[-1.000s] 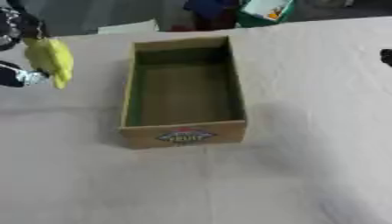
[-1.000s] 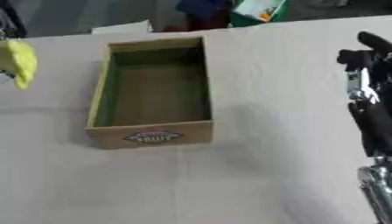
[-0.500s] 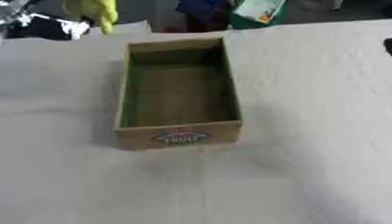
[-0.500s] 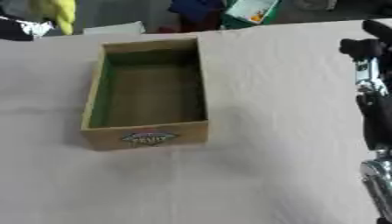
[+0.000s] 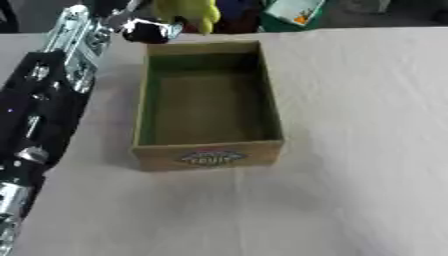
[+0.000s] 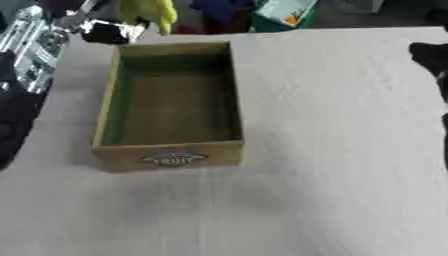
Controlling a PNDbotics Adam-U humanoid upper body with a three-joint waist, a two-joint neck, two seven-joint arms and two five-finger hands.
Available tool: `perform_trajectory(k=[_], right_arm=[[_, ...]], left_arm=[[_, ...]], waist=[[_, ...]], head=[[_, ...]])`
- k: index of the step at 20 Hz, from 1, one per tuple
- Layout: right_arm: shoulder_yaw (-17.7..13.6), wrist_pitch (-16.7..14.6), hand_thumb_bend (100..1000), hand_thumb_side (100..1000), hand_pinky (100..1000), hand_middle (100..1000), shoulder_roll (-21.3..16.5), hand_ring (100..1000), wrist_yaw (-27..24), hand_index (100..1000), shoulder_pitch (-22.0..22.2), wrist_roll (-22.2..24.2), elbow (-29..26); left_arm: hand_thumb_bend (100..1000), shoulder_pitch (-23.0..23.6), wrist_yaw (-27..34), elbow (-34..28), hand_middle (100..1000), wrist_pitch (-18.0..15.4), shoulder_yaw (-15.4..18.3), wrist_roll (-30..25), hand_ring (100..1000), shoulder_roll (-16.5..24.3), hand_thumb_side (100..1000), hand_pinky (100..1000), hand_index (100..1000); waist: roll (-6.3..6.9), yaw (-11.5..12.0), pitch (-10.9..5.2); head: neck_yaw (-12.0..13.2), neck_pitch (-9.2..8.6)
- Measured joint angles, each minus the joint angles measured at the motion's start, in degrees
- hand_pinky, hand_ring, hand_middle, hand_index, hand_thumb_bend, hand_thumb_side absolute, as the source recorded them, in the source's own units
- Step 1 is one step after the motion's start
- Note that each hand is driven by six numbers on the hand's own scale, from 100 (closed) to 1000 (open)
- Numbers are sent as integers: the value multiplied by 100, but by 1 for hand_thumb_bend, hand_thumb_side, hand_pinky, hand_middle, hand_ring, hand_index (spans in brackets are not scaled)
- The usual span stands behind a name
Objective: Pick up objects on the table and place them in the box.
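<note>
Left hand [image 5: 144, 27] fingers apparently hold yellow object [image 5: 188, 11] beyond box [image 5: 208, 152]; nothing between.

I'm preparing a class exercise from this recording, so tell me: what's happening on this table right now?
The robot's left hand holds a yellow object up above the far end of an open cardboard box, which looks empty. The object is not yet inside. Only a dark part of the right hand shows at the right edge, idle over the table.
</note>
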Motion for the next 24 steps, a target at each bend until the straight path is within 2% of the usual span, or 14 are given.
perform_trajectory(k=[4, 8, 14, 16, 18, 20, 22, 24], right_arm=[[14, 19, 100, 576, 906, 578, 48, 789, -32, 844, -5, 54, 0], [13, 36, 100, 570, 906, 578, 54, 789, -32, 844, 38, 37, 0], [1, 37, 100, 564, 907, 579, 98, 789, -32, 845, 40, -4, 0], [-10, 41, 100, 562, 907, 579, 101, 789, -32, 844, 40, -15, 0], [-24, 42, 100, 560, 907, 579, 103, 789, -32, 844, 40, -19, 0], [-25, 42, 100, 559, 907, 579, 104, 789, -32, 845, 41, -24, 0], [-27, 43, 100, 560, 906, 579, 104, 789, -32, 844, 41, -38, 0], [-28, 39, 100, 560, 906, 579, 104, 789, -32, 844, 41, -45, 0]], left_arm=[[100, -4, -461, 396, 478, -100, -17, -23, 547, -125, 301, 357, 647], [100, 44, -635, 579, 492, -296, -77, -245, 556, -269, 304, 367, 654], [100, 139, -548, 616, 537, -653, -242, -1054, 591, -466, 309, 390, 703], [100, 154, -491, 611, 569, -758, -283, -1347, 617, -513, 266, 414, 738], [100, 170, -449, 608, 616, -851, -327, -1619, 662, -543, 187, 454, 788], [100, 179, -425, 608, 672, -935, -357, -1922, 706, -554, 279, 498, 842], [233, 201, -417, 605, 727, -1004, -385, -2269, 748, -567, 413, 545, 883], [233, 215, -409, 586, 727, -1033, -395, -2618, 748, -581, 413, 545, 883]], waist=[[4, 10, 12], [16, 38, 21], [23, 35, 21], [34, 28, 21], [36, 26, 21], [42, 28, 21], [53, 36, 20], [53, 41, 20]], head=[[20, -25], [-26, -25], [-70, -25], [-70, -25], [-70, -25], [-73, -24], [-81, -21], [-93, -18]])
